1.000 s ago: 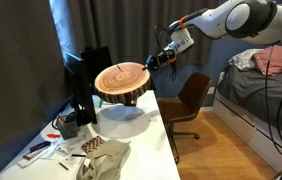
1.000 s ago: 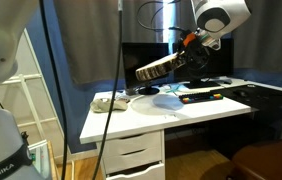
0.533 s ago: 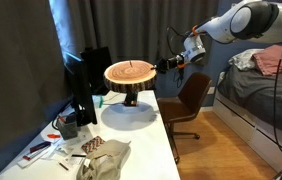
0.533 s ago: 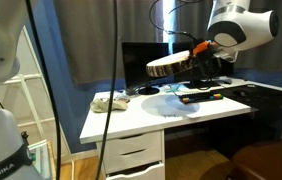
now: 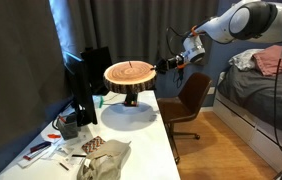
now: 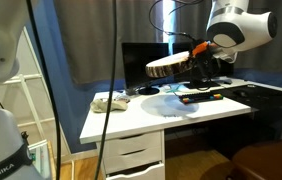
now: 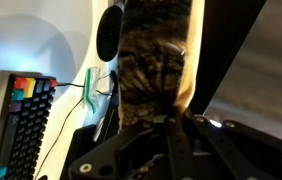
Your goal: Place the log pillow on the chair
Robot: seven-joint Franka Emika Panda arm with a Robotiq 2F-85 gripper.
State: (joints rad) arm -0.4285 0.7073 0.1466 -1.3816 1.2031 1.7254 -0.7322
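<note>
The log pillow (image 5: pixel 130 77) is a round cushion printed like a cut tree trunk, with a tan ringed face and dark bark side. It hangs in the air above the white desk in both exterior views (image 6: pixel 170 64). My gripper (image 5: pixel 167 65) is shut on its bark edge and holds it roughly level. In the wrist view the bark side (image 7: pixel 153 60) fills the middle, pinched between the gripper fingers (image 7: pixel 174 122). The brown office chair (image 5: pixel 191 97) stands beside the desk's far end, past the pillow; its seat edge shows at the bottom right of an exterior view (image 6: pixel 266 160).
The white desk (image 5: pixel 146 125) carries a black monitor (image 5: pixel 82 85), a keyboard with coloured keys (image 7: pixel 23 125), a crumpled cloth (image 5: pixel 106 158) and small clutter. Dark curtains hang behind. A bed (image 5: pixel 266 80) stands beyond the chair.
One second ago the pillow was tilted over the desk. The gripper has since levelled it and carried it toward the chair end. It is still moving.
</note>
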